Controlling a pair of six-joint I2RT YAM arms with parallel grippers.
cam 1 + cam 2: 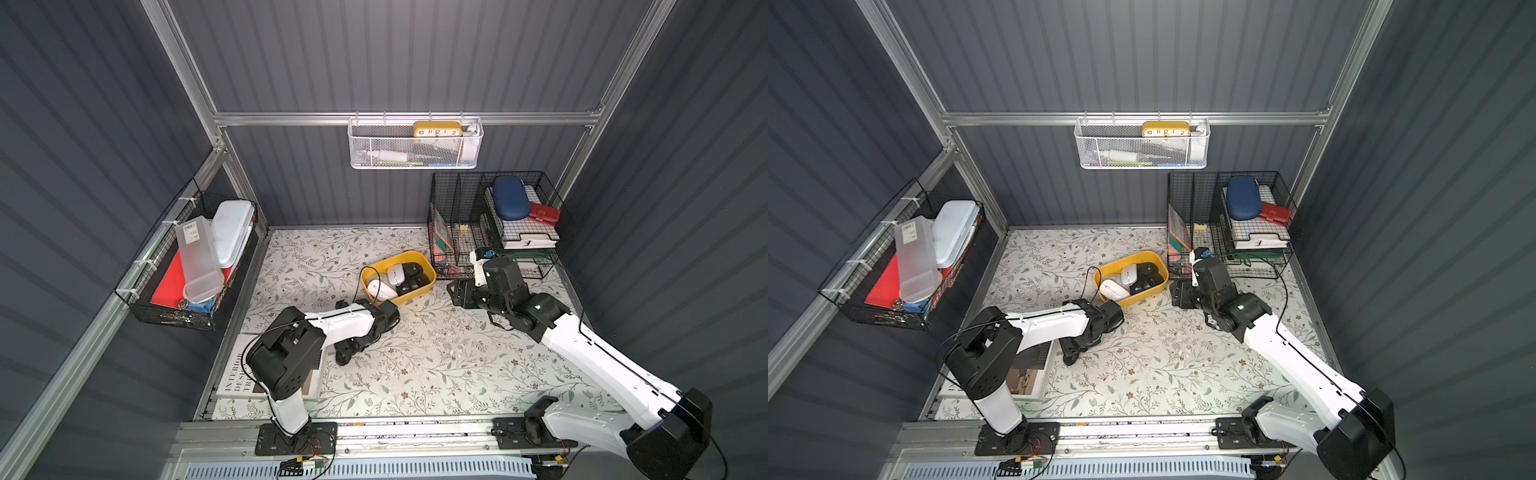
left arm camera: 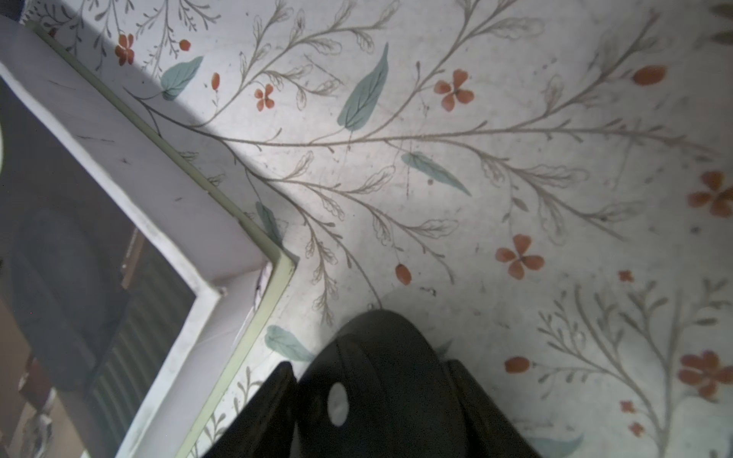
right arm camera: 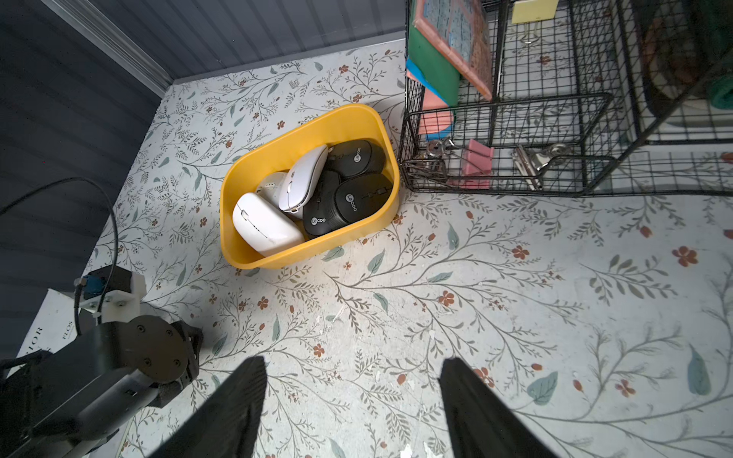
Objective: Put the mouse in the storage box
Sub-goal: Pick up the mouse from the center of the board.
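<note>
Covering the whole table (image 3: 515, 301) is a matt sheet printed with thin branches, green leaves and small red flowers. One black wire organiser (image 3: 507, 97), a square grid of thin rods, stands in the back right corner. One flat book (image 2: 166, 186) with a white border lies at the front left corner. The storage box (image 3: 277, 158), smooth mustard-yellow plastic, oblong with rounded corners, sits just beside the organiser. The right gripper (image 3: 353, 363) hangs wide and empty near it. The left gripper (image 2: 369, 365), beside the book's corner, presses its two fingers on the sides of one rounded black mouse (image 2: 380, 341), outside the box. Inside the box lie three glossy white mice (image 3: 265, 226) and three matt black mice (image 3: 357, 202)
</note>
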